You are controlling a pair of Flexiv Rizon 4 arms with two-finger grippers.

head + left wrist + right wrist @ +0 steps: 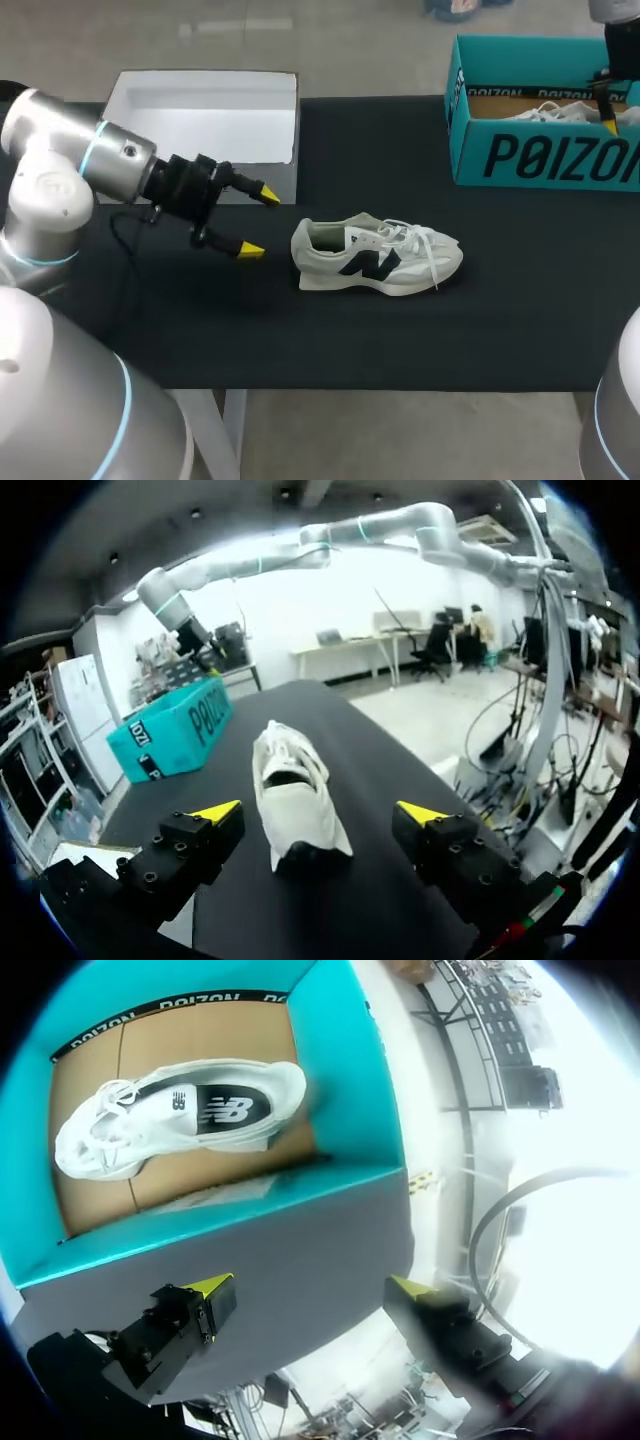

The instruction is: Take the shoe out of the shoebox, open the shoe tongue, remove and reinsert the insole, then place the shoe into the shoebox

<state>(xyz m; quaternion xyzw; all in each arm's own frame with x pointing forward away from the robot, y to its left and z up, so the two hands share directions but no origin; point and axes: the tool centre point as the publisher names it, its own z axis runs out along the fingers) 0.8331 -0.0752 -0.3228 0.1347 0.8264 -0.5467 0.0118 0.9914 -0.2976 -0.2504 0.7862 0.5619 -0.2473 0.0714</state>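
**Head view.** The shoe [375, 255] stands upright on the black tabletop [500, 300], out of the box [545, 150], heel toward our left arm.
- The left tool [258, 222] is level with the heel and near it without touching. Its fingers are spread wide and hold nothing.
- A white lid [200, 115] lies at the far left.
- The right tool [607, 110] hangs over the box at the far right.

We judge the step in hand to be steadying the shoe so the tongue can be opened. To do it well, we should:
- close on the heel low down, one finger on each side;
- grip firmly enough to stop sliding, but not so hard that the collar folds;
- keep the mouth of the shoe clear for the insole.

**Left wrist view.** The left tool [318, 815] points straight along the shoe [290, 780], fingers apart, with the heel just ahead of them and centred. The box [175, 735] stands well beyond the shoe.

**Right wrist view.** The right tool [310, 1287] looks down from above the box [360, 1080]. It is open and empty, set over the box's near wall. A second shoe [180, 1115] stands upright inside.
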